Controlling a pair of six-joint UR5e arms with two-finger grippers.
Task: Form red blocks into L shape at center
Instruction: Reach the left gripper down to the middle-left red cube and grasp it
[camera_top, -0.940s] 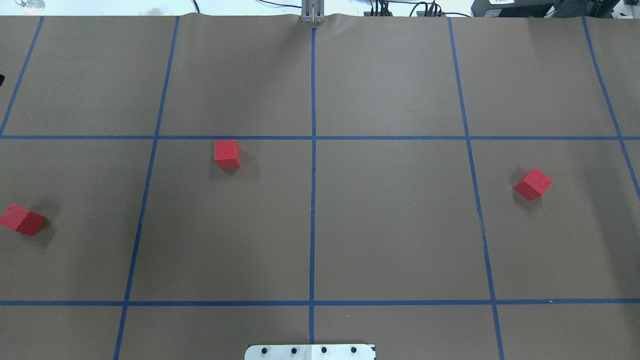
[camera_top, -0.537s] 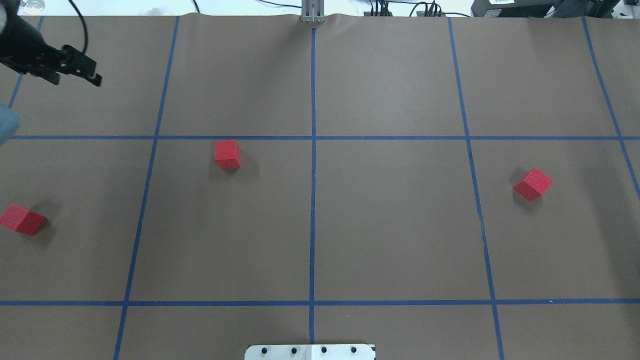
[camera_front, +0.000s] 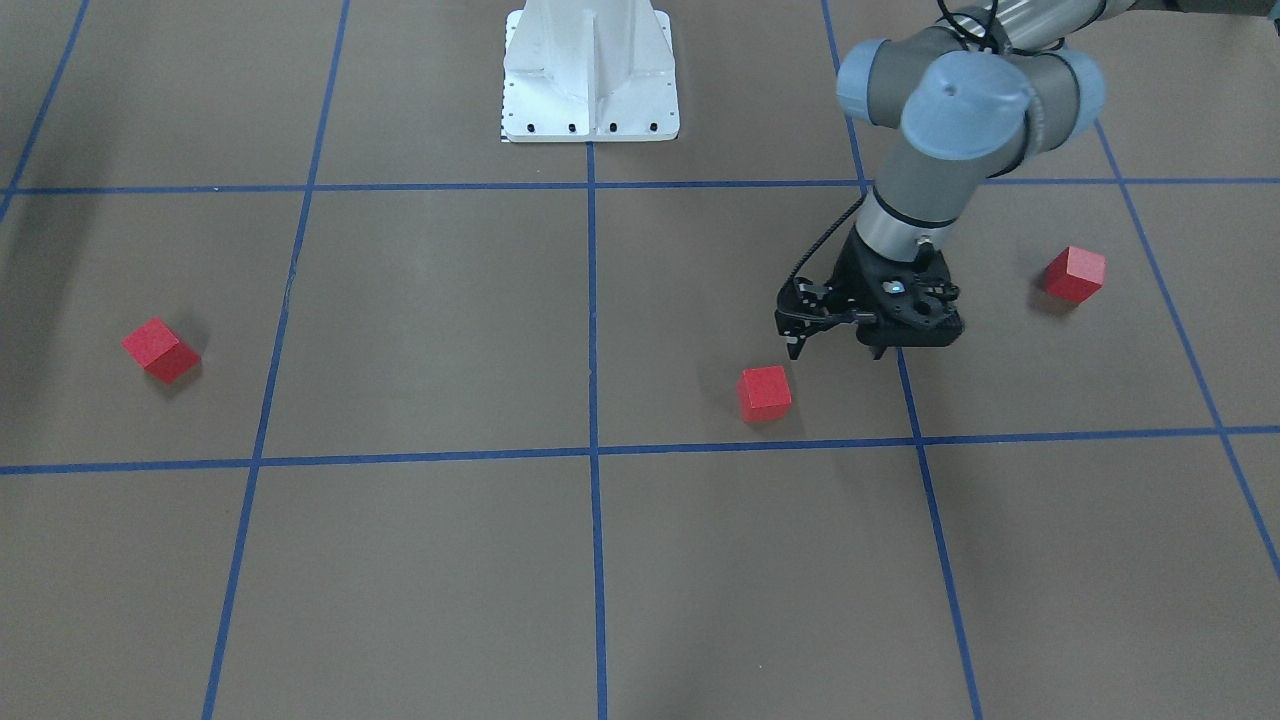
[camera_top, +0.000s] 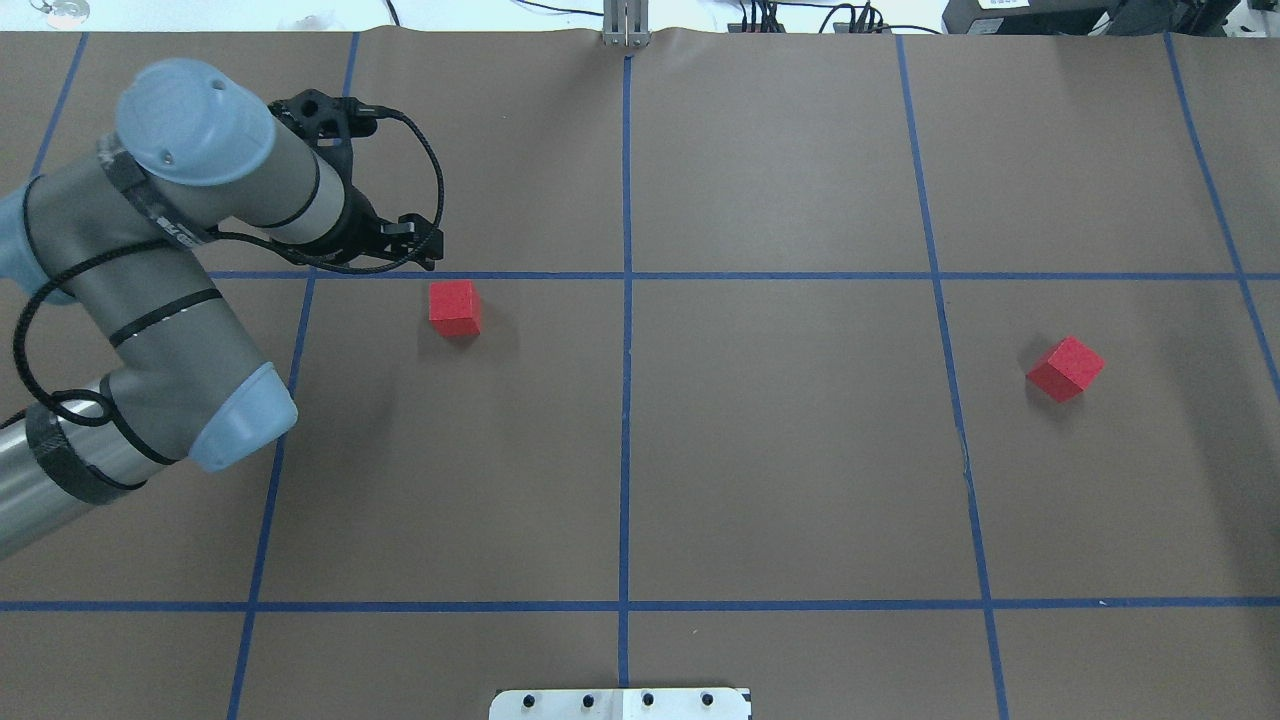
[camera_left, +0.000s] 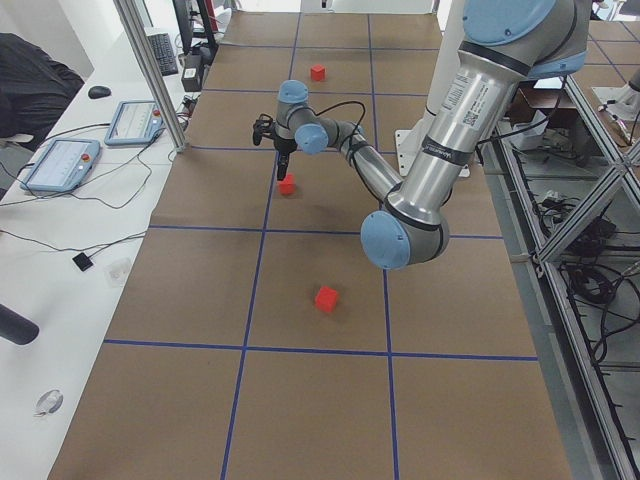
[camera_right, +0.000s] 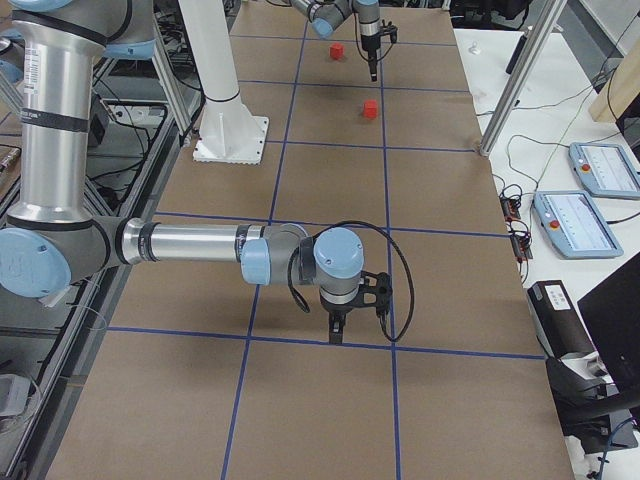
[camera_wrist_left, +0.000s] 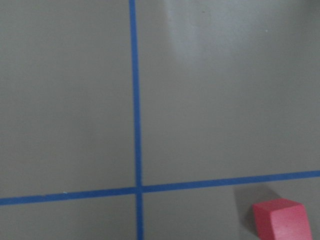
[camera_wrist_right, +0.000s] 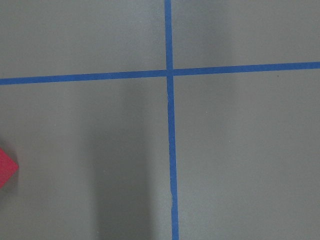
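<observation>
Three red blocks lie apart on the brown mat. One (camera_top: 455, 307) (camera_front: 765, 392) sits left of centre. One (camera_top: 1065, 368) (camera_front: 160, 349) is at the right. The third (camera_front: 1075, 273) (camera_left: 326, 298) is at the far left, hidden under my left arm in the overhead view. My left gripper (camera_top: 428, 250) (camera_front: 838, 352) hovers just beyond and left of the centre-left block, with its fingers apart and empty. That block shows low right in the left wrist view (camera_wrist_left: 280, 220). My right gripper (camera_right: 337, 333) shows only in the exterior right view; it is open and empty. A red corner (camera_wrist_right: 6, 167) shows in the right wrist view.
Blue tape lines (camera_top: 625, 400) divide the mat into grid squares. The white robot base plate (camera_front: 590, 70) (camera_top: 620, 703) stands at the robot's edge. A post (camera_top: 625, 25) and cables sit at the far edge. Tablets (camera_left: 60, 165) lie on a side desk.
My left arm has swung in from the far left edge to beside the centre-left block and now covers the far-left block in the overhead view. The blocks have not moved.
</observation>
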